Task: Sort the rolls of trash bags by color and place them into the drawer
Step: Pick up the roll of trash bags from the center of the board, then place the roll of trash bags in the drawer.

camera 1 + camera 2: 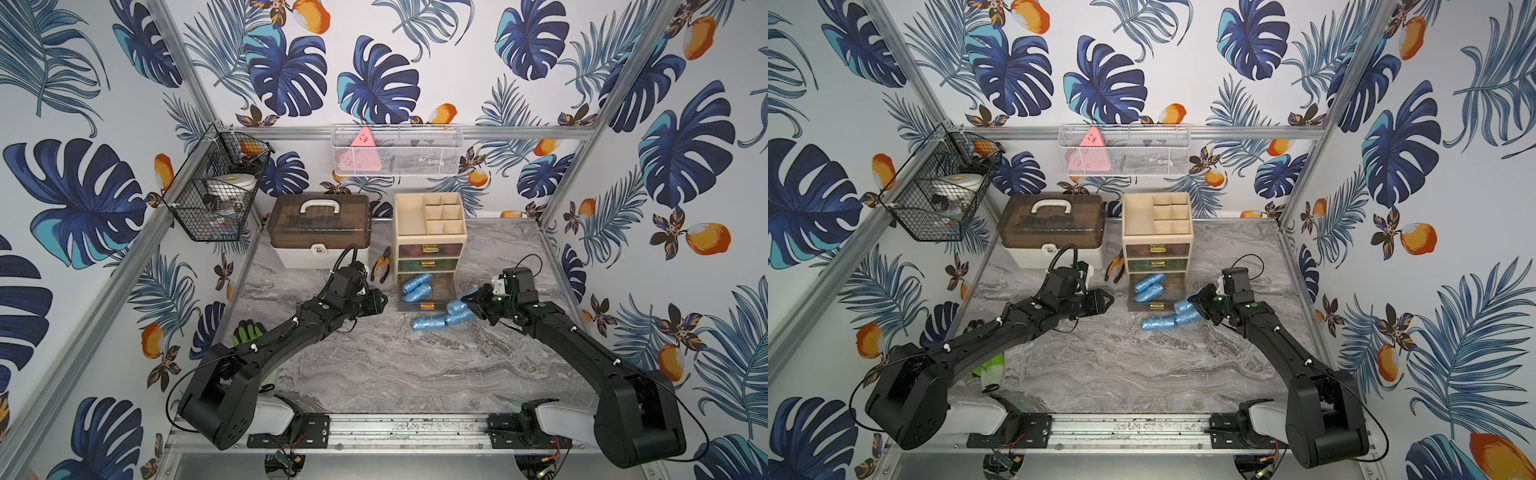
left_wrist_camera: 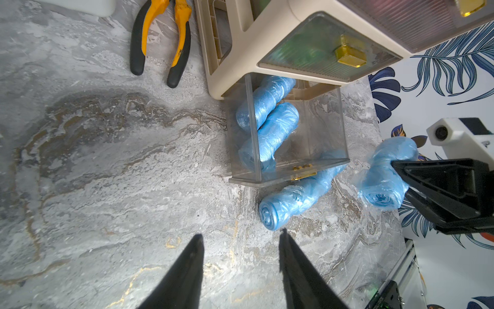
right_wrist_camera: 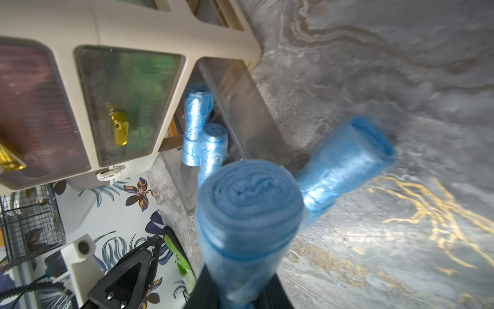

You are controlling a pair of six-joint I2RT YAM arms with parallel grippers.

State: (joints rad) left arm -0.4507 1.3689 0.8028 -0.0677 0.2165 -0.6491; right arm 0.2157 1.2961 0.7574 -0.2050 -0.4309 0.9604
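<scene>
Bench (image 1: 374, 365) carries two loose rolls (image 1: 430, 323) beside the open bottom drawer (image 1: 444, 291). My right gripper (image 1: 468, 304) clenches a third blue roll (image 3: 250, 203) near that drawer; I release it over the bench, outside the drawer. My left gripper (image 2: 240, 235) hangs released, empty.

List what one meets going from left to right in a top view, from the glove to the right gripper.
Green glove, left gripper, blue rolls in the open drawer, right gripper, shut on a blue roll.
</scene>
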